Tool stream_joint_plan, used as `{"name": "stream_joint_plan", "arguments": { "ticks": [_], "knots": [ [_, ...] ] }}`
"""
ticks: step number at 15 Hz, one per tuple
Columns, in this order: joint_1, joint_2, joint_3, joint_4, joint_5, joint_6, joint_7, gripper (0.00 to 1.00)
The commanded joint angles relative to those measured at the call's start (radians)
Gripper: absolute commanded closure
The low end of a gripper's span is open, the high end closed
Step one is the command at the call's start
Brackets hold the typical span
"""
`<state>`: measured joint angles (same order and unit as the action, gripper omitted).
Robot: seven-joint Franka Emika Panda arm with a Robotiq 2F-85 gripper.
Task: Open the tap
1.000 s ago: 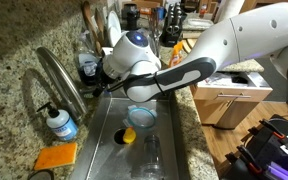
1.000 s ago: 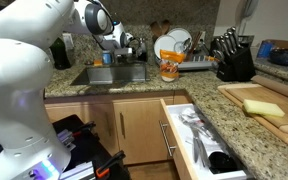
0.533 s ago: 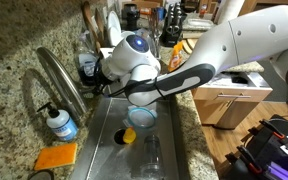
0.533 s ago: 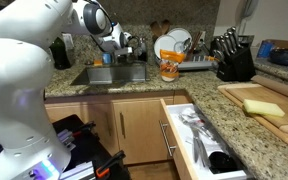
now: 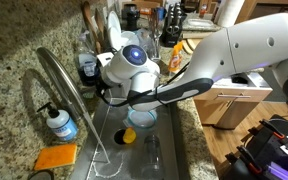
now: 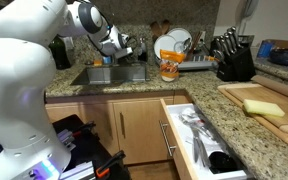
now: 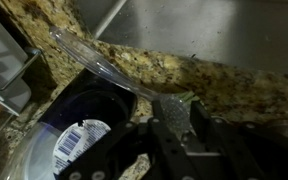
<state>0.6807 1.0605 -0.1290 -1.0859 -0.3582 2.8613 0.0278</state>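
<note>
The tap (image 5: 56, 80) is a tall brushed-steel gooseneck arching over the granite counter beside the sink (image 5: 169, 155). My gripper (image 5: 105, 92) is down at the tap's base, at the sink's edge. In the wrist view a long thin lever (image 7: 99, 62) runs from the upper left into my gripper (image 7: 172, 120), and its grey end sits pinched between the two dark fingers. A thin pale line like a stream of water (image 5: 103, 140) drops into the sink. In an exterior view my gripper (image 6: 127, 45) hangs over the sink, and the tap is hidden behind the arm.
A clear soap bottle (image 5: 60, 124) with blue liquid and an orange sponge (image 5: 56, 156) sit by the tap. A bowl (image 5: 141, 117) and glassware lie in the sink. A drawer (image 6: 199, 140) stands open. A dish rack (image 6: 179, 55) and knife block (image 6: 234, 60) line the counter.
My fingers have closed in on the lever and the wrist has swung towards the tap. A thin stream now shows in the sink where there was none.
</note>
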Motion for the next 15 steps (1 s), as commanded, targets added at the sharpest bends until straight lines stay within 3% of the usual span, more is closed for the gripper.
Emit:
{"name": "stream_joint_plan", "arguments": {
  "ticks": [1, 2, 3, 5, 8, 12, 13, 15],
  "knots": [
    [0.000, 0.000, 0.000, 0.000, 0.000, 0.000, 0.000, 0.59],
    [0.000, 0.000, 0.000, 0.000, 0.000, 0.000, 0.000, 0.52],
    [0.000, 0.000, 0.000, 0.000, 0.000, 0.000, 0.000, 0.24],
    [0.015, -0.042, 0.005, -0.043, 0.006, -0.023, 0.014, 0.21],
    [0.036, -0.110, 0.016, -0.127, 0.013, -0.041, 0.047, 0.01],
    [0.076, -0.178, -0.011, -0.221, 0.000, -0.066, 0.119, 0.00],
    [0.054, -0.095, 0.010, -0.105, 0.005, -0.038, 0.088, 0.00],
    [0.064, -0.123, 0.004, -0.143, 0.005, -0.047, 0.105, 0.00]
  ]
}}
